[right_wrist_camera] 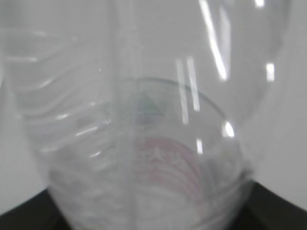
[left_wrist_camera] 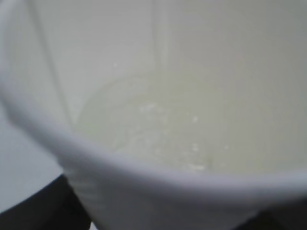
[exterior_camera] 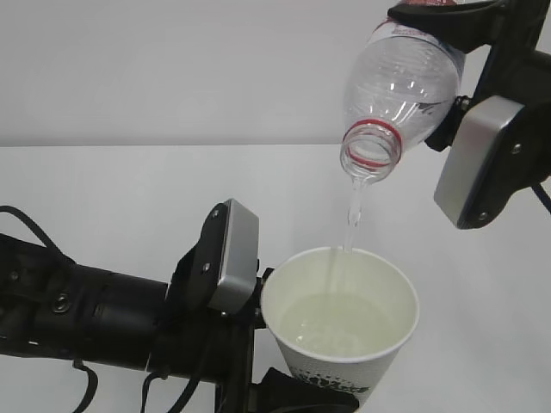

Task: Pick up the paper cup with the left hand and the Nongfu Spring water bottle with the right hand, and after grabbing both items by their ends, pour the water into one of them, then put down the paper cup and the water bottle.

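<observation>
1. The left claw [exterior_camera: 258,361] is clamped on the cup [exterior_camera: 340,331]. It holds the cup up, low in the front of the outside view.
2. The right claw [exterior_camera: 430,21] is clamped on the bottle [exterior_camera: 400,86]. The bottle is tipped over, mouth down, up above the cup.
3. Water [exterior_camera: 353,215] runs in a thin stream from the bottle mouth. It lands just inside the far edge of the cup.
4. The cup has a pool of water [left_wrist_camera: 148,134] in it. It looks about half full, but the close view is blurry, so I cannot be sure.
5. The stream falls close to the rim. If the bottle or the cup slides a little, water could miss and wet the worktop [exterior_camera: 129,189].
6. If the pour goes on too long, the cup could spill over.
7. The paper cup is soft. A hard squeeze could bend it and push water out.
8. A fuller cup is heavier, so it could slip or tip when put down.
</observation>
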You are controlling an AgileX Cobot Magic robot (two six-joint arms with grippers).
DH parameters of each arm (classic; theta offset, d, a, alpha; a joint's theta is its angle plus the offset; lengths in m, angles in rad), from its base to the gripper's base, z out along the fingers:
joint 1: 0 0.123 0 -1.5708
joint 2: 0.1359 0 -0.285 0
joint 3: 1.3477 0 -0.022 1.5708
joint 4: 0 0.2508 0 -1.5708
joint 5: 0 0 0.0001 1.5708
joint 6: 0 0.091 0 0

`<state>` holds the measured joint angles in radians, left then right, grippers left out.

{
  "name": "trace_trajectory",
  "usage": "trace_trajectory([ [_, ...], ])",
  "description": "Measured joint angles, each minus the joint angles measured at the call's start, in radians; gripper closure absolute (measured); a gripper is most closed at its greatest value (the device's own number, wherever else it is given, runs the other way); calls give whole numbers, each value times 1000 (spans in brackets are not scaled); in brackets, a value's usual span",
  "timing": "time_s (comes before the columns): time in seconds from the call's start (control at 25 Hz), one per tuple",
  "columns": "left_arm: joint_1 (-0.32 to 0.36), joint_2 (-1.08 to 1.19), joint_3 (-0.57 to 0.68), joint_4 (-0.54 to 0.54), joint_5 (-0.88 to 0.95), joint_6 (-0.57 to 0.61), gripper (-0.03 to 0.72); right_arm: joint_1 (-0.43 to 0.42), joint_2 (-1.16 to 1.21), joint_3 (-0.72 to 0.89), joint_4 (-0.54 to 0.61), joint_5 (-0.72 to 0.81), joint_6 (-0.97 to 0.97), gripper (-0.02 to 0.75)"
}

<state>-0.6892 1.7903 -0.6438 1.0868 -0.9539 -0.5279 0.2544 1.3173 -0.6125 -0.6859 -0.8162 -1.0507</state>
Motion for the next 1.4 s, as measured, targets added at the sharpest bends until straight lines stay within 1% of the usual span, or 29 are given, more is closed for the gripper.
trace_trajectory([
  [1.4,0,0,0,0,1,0,157,0,0,0,15,-2,-22,274],
])
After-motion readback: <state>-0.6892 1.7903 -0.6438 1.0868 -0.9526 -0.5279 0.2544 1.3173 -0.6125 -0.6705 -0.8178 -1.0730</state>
